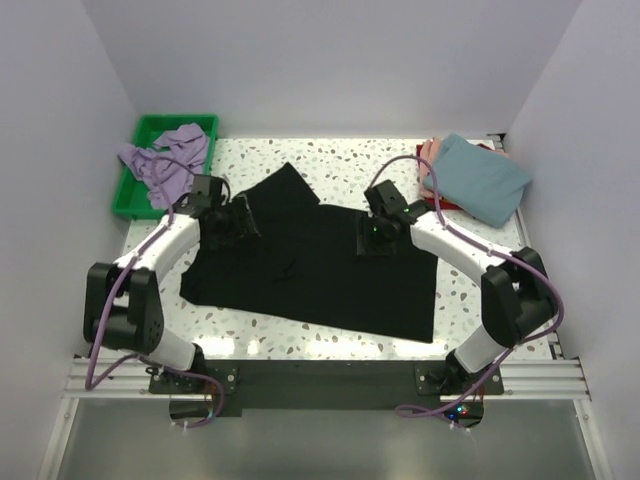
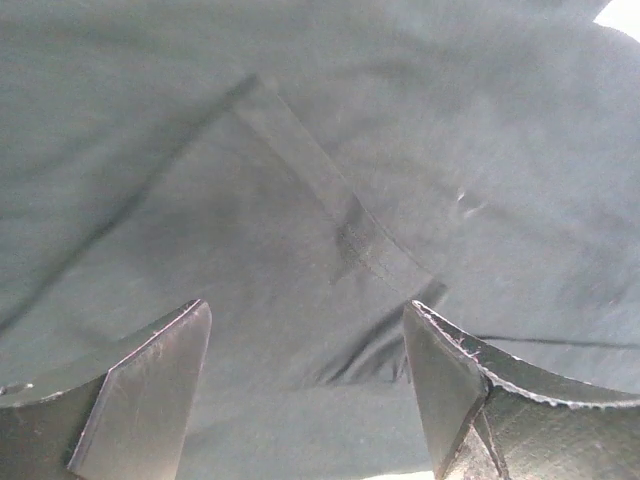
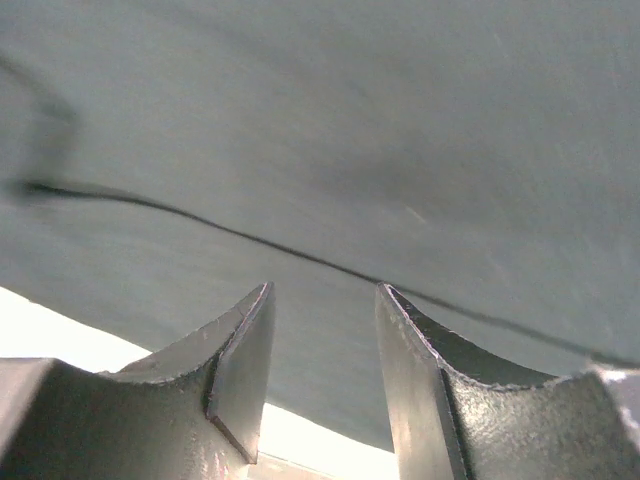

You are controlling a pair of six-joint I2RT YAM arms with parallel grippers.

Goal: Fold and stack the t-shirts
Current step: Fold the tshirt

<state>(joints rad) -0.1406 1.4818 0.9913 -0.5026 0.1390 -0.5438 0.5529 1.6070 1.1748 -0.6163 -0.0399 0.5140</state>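
Spread flat across the middle of the speckled white desk (image 1: 340, 158), from near the left edge to well short of the right edge: large black t-shirt (image 1: 320, 280), one sleeve angled toward the far edge, lower border close to the near edge. Low over its left part, left gripper (image 1: 243, 222); in the left wrist view, fingers (image 2: 150, 400) set wide apart, with nothing between them but black cloth beneath, and a stitched hem (image 2: 320, 190) running diagonally just ahead of the tips. Low over the shirt's far right part, right gripper (image 1: 375, 240); in the right wrist view, fingers parted by a narrower gap, pinching nothing, with a thin dark crease (image 3: 300, 255) crossing the cloth ahead and bright bare desk showing beyond the cloth's edge at lower left. Impossible to tell from any view whether either pair of tips actually touches the fabric. At the far left corner, green tray (image 1: 128, 190), with a crumpled lavender t-shirt (image 1: 170, 160) in it, spilling over the rim toward the left wall. At the far right corner, folded teal-blue t-shirt (image 1: 478, 178) lying on top of a pink t-shirt (image 1: 427, 152) and a dark red t-shirt (image 1: 447, 205), only edges of those two showing, all a little apart from the black one.
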